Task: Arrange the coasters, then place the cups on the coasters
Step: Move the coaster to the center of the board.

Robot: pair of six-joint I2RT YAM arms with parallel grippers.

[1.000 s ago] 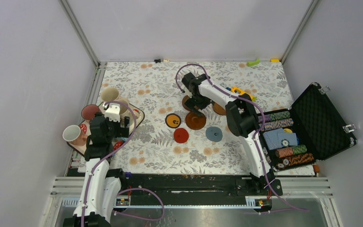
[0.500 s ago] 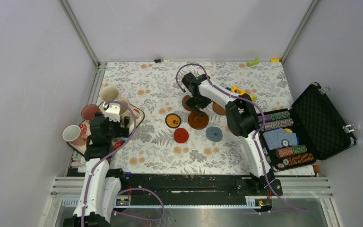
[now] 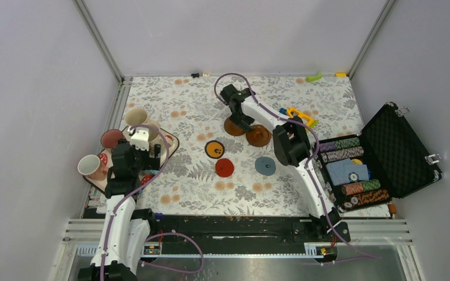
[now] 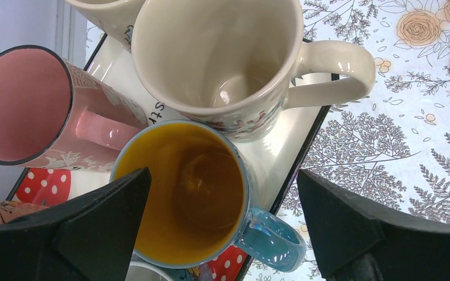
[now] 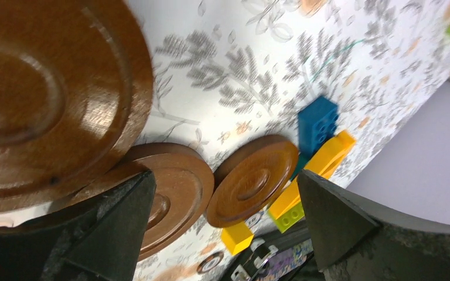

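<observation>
As I watch, brown coaster (image 3: 259,136): shifted farther back, arranging unfinished.
Right gripper (image 5: 222,229): wide, empty.
Left gripper (image 4: 222,229): wide over cups (image 4: 217,58).

Open black case (image 3: 407,146) of poker chips (image 3: 344,153), toy bricks (image 3: 299,115), floral tablecloth (image 3: 176,96)

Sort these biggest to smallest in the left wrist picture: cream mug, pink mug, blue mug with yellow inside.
1. Cream ceramic mug
2. Blue ceramic mug with yellow inside
3. Pink ceramic mug
That's only how they look; real sizes may match.
</observation>
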